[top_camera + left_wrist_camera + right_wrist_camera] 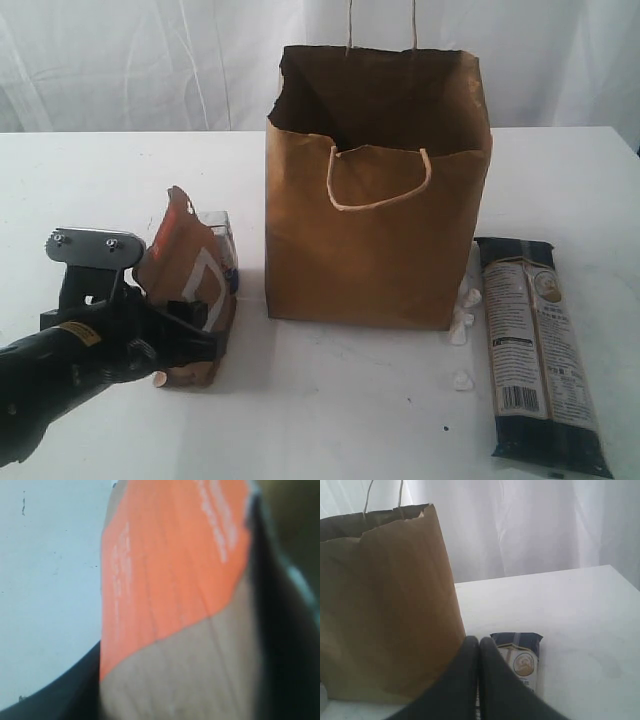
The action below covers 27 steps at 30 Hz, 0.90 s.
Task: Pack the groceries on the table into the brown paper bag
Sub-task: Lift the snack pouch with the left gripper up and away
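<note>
The brown paper bag (378, 190) stands open at mid-table on the white table (330, 420). Left of it, my left gripper (192, 325) is shut on the brown foil pouch (185, 262), which leans upright with its orange-red strip on top. In the left wrist view the pouch (170, 580) fills the middle. The small white-blue carton (226, 252) peeks out behind the pouch. The long dark pasta packet (540, 350) lies flat right of the bag. My right gripper (479, 647) is shut and empty, near the packet's end (520, 661) and beside the bag (385, 605). Jar, bottle and can are out of view.
Small pale flakes (462, 322) lie on the table between the bag's right foot and the pasta packet. A white curtain (150, 60) hangs behind the table. The right arm does not show in the exterior view.
</note>
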{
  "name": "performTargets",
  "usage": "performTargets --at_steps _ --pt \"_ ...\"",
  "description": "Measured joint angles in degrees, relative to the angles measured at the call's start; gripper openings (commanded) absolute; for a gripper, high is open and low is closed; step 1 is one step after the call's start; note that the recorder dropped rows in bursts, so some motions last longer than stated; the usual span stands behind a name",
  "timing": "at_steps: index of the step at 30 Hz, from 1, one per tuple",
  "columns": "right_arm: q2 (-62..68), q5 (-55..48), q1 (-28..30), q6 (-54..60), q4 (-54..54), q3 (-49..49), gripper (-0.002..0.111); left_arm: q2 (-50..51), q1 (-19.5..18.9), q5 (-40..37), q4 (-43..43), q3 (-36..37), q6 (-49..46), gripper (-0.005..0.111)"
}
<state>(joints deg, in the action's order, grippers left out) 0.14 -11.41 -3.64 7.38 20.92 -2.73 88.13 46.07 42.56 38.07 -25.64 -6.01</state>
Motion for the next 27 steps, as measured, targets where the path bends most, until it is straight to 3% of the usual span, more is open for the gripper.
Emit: performTargets --at_steps 7,14,22,27 --pt "0.0 0.0 0.0 0.0 0.0 0.0 0.0 0.0 0.0 0.74 0.0 0.0 -9.73 0.0" --pt "0.0 0.0 0.0 0.0 0.0 0.0 0.0 -0.9 0.0 2.77 0.24 0.0 -11.85 0.0" --pt "0.0 0.0 0.0 0.0 0.0 0.0 0.0 -12.4 0.0 7.04 0.92 0.0 -12.47 0.0" --pt "0.0 0.0 0.0 0.0 0.0 0.0 0.0 -18.5 0.0 8.53 1.63 0.0 -18.68 0.0"
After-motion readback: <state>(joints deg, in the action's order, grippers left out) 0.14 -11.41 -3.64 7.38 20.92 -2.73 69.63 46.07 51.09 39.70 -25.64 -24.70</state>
